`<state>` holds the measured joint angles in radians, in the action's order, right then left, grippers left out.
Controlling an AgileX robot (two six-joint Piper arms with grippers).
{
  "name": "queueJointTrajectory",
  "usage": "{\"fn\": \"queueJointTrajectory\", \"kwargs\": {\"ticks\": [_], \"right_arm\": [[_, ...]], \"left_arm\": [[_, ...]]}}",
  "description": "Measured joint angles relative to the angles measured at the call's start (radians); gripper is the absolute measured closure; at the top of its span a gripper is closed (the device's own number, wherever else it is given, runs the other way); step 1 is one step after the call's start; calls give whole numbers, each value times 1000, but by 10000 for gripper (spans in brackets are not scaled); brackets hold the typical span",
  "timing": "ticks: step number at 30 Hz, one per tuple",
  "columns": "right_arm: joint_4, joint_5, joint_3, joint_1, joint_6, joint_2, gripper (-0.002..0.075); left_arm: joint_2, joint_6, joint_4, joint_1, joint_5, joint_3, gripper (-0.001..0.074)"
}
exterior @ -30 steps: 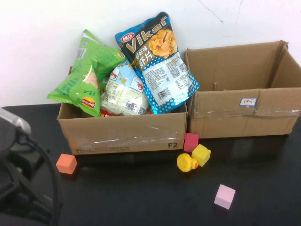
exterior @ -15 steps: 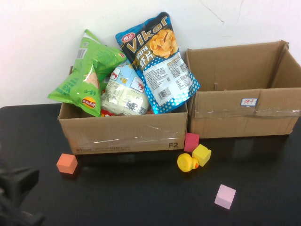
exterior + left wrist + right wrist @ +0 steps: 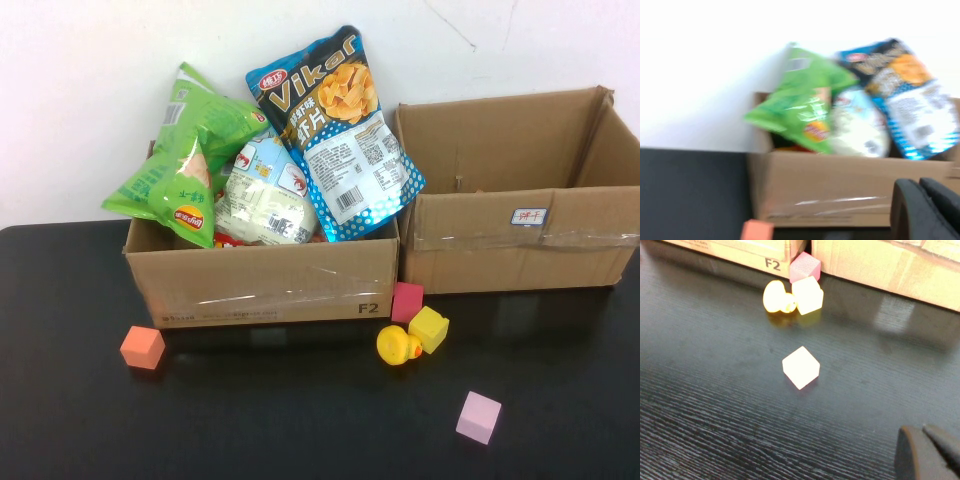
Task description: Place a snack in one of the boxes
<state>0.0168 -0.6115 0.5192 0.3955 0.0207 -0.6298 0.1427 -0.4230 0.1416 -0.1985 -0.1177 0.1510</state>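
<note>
The left cardboard box (image 3: 260, 285) holds three snack bags standing up: a green chip bag (image 3: 180, 160), a white and light-blue bag (image 3: 262, 195) and a blue Vikar bag (image 3: 335, 125). The right cardboard box (image 3: 510, 245) stands open beside it, with nothing showing inside. Neither arm appears in the high view. My left gripper (image 3: 919, 184) is shut and empty, in front of the left box (image 3: 830, 190), facing the green bag (image 3: 800, 102). My right gripper (image 3: 923, 430) is shut and empty, high over the black table, short of the pale pink cube (image 3: 800, 367).
Small toys lie on the black table in front of the boxes: an orange cube (image 3: 142, 347), a magenta cube (image 3: 406, 300), a yellow cube (image 3: 428, 328), a yellow duck (image 3: 397, 345) and a pink cube (image 3: 478, 417). A white wall stands behind the boxes.
My left arm has drawn back from the lower left corner of the high view and is now out of it. The boxes, bags and toys have not moved.
</note>
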Motion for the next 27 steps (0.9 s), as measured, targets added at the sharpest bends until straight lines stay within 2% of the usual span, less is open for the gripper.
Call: {"fn": "queueJointTrajectory", "kwargs": {"ticks": [6,11,14,27], "right_arm": [[0,0,0,0,0,0,725],[0,-2,0,0,0,0,725],[0,-2,0,0,0,0,725],[0,-2,0,0,0,0,725]], "left_arm": [[-145,118,-131,119,-3,-165,736],[-152,207,-166,199,-120,-177,736],[-152,229,-169,203,-197,-177,736],[-152,245,-165,144,-214,-173,736]]}}
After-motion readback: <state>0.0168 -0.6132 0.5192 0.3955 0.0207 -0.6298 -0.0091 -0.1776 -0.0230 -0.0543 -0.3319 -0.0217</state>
